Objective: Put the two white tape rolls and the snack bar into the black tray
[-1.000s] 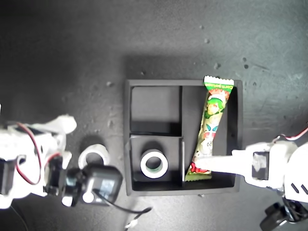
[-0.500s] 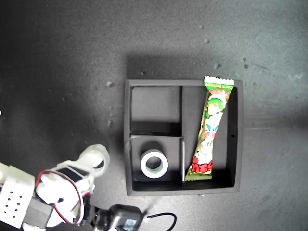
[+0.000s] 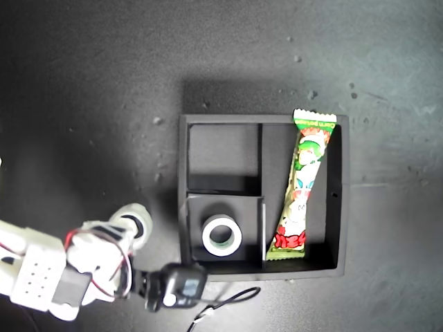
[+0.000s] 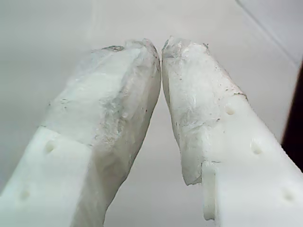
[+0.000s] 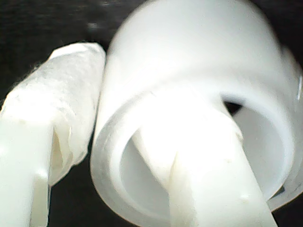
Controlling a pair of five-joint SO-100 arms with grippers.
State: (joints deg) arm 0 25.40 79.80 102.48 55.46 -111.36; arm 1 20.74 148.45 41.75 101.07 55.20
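Your tabletop was a dark, matte grey-black surface, mottled and dusted with small pale specks and crumbs, densest toward the exterior view's upper right. A brighter patch of light fell across the exterior view's right side, and the black tray cast a soft shadow along its far wall. No room beyond the surface was visible in that view.

The tray sat slightly toward the exterior view's right of centre. The snack bar lay in its long compartment, tilted a little, one crimped end resting up on the tray's far wall. One white tape roll lay flat in the small compartment nearer the arm; the other small compartment held nothing.

Your second hand was clenched on the second tape roll, one finger pressed against the roll's outer face and the other passing through its centre hole. In the exterior view that roll sat at the tip of the arm at the lower left, just beside the tray's outer wall but outside it.

Your first hand was closed with its fingertips touching and nothing between them, over a pale blank background; it did not show in the exterior view.
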